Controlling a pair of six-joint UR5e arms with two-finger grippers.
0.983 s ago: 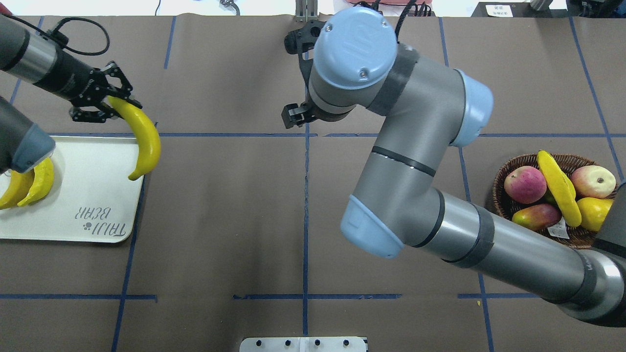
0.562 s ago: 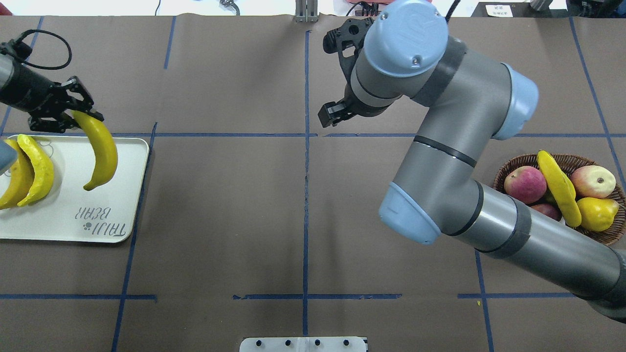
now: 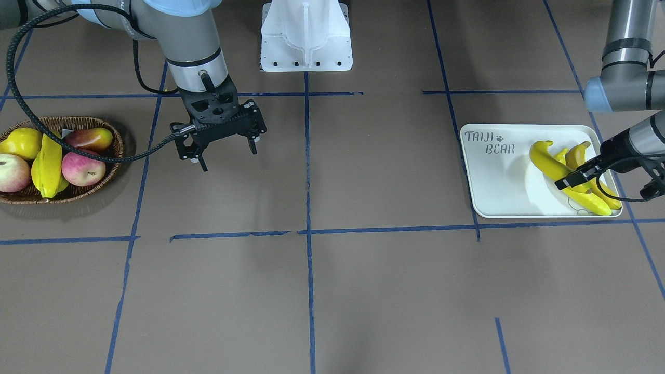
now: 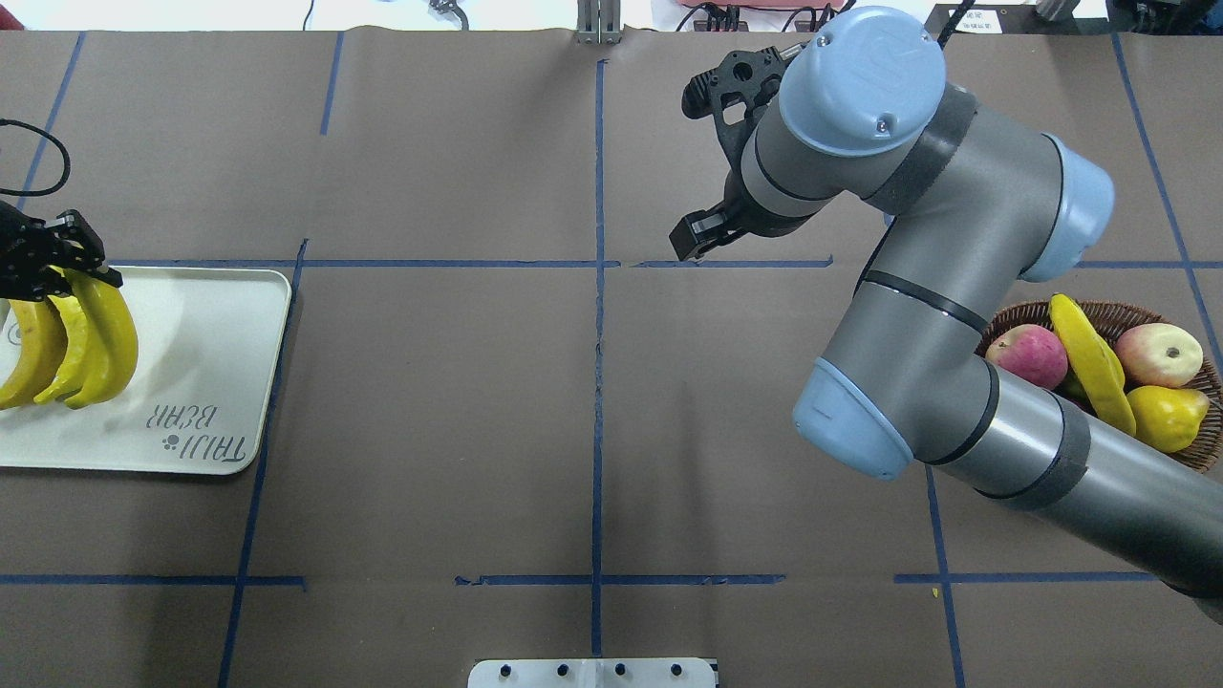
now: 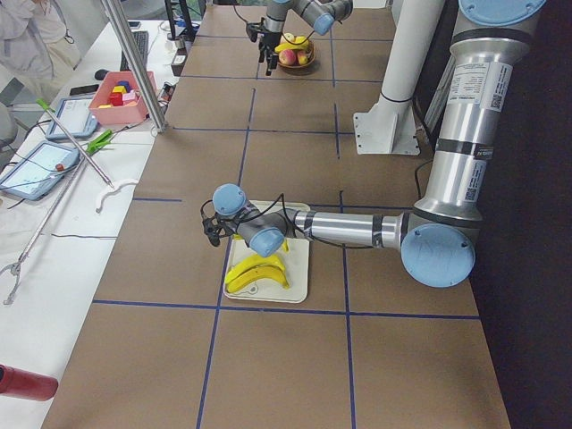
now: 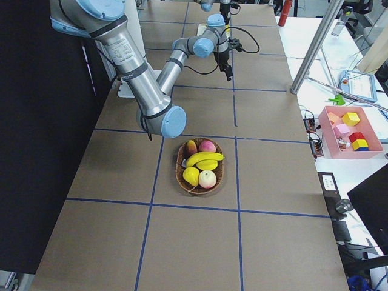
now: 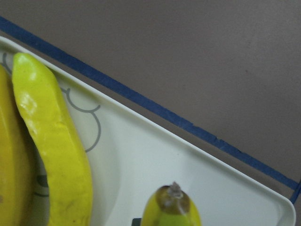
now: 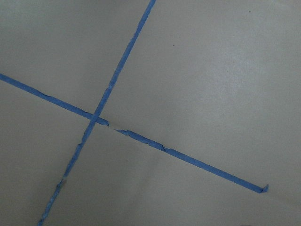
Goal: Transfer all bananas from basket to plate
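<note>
Two bananas lie side by side on the off-white plate, which also shows in the front view. My left gripper is shut on the stem end of a third banana, which it holds over the plate. Its stem tip shows in the left wrist view. One more banana lies across the fruit in the wicker basket at the far right. My right gripper is open and empty above bare table, left of the basket.
The basket also holds a red apple, a pale apple and a yellow pear. The white robot base stands at the table's near middle. Blue tape lines cross the brown table cover.
My left gripper has carried its banana left and down toward the plate, beside the other two. My right arm has swung right, toward the basket, with its gripper still open.
</note>
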